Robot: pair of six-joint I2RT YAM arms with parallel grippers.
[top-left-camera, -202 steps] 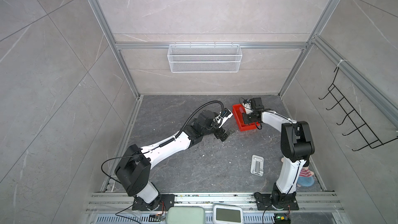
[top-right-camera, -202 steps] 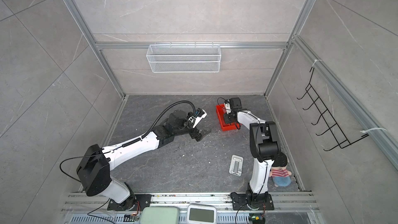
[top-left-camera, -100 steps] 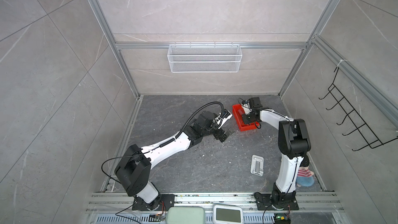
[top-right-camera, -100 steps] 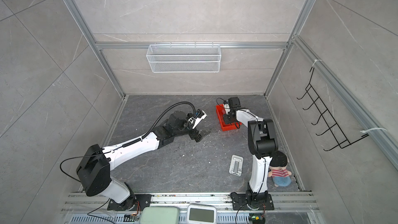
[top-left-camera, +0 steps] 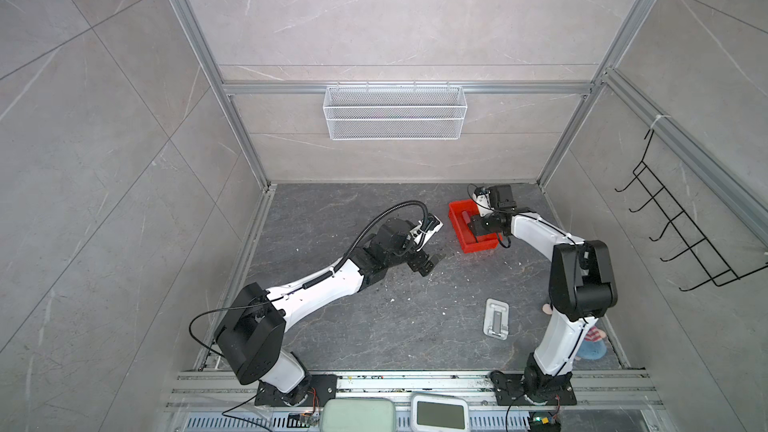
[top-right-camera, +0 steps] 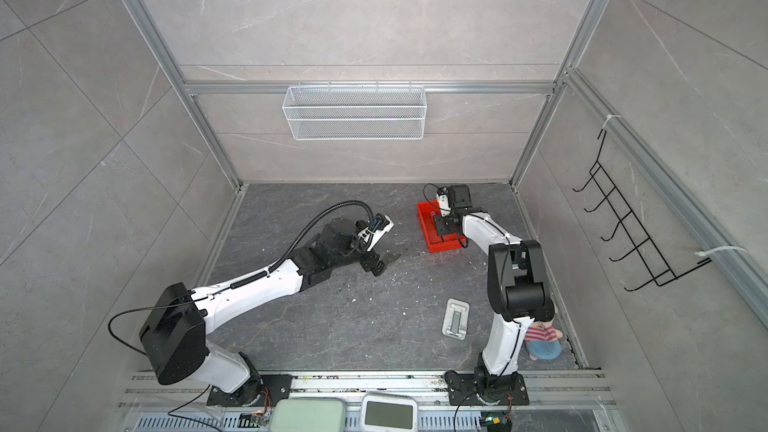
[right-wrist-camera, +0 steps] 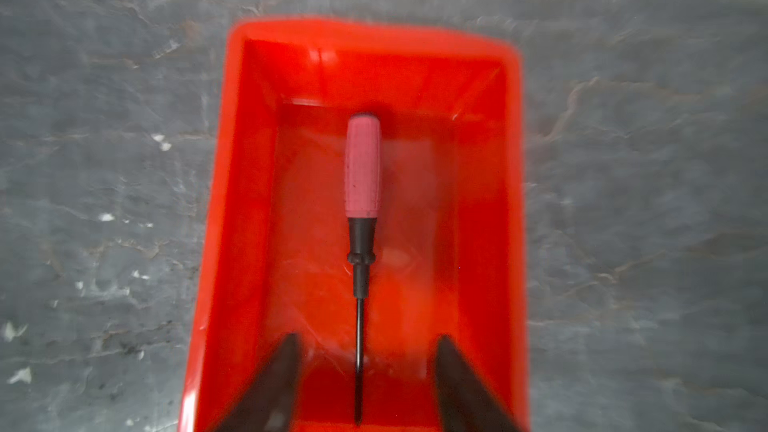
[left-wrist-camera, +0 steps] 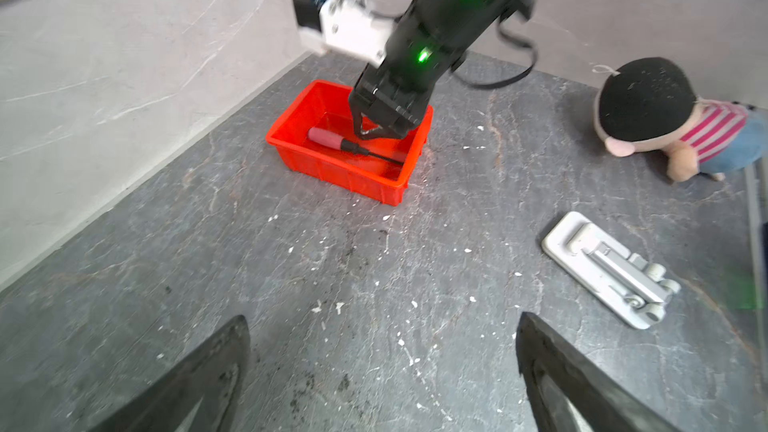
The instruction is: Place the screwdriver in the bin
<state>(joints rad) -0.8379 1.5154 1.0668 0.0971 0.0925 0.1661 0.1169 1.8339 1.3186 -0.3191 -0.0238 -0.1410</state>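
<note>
The screwdriver point(right-wrist-camera: 362, 166), pink handle, black collar and thin dark shaft, lies flat on the floor of the red bin point(right-wrist-camera: 374, 37). My right gripper point(right-wrist-camera: 368, 338) hangs inside the bin with its jaws open on either side of the shaft tip, touching nothing. The left wrist view shows the same: the screwdriver point(left-wrist-camera: 328, 140) lies loose in the bin point(left-wrist-camera: 340, 176) under the right gripper point(left-wrist-camera: 370, 131). In both top views the bin point(top-left-camera: 478, 246) point(top-right-camera: 442, 248) sits at the back right. My left gripper point(top-left-camera: 432, 268) point(left-wrist-camera: 382, 321) is wide open and empty, low over the floor left of the bin.
A white latch plate point(top-left-camera: 496, 320) point(left-wrist-camera: 606, 270) lies on the floor in front of the bin. A plush doll point(top-right-camera: 540, 338) point(left-wrist-camera: 665, 122) sits by the right arm's base. A white wire basket point(top-left-camera: 395, 118) hangs on the back wall, a black hook rack point(top-left-camera: 681, 238) on the right wall.
My right gripper has gone from shut to open over the bin, and the screwdriver now lies free on the bin floor. The left arm has drawn back a little.
</note>
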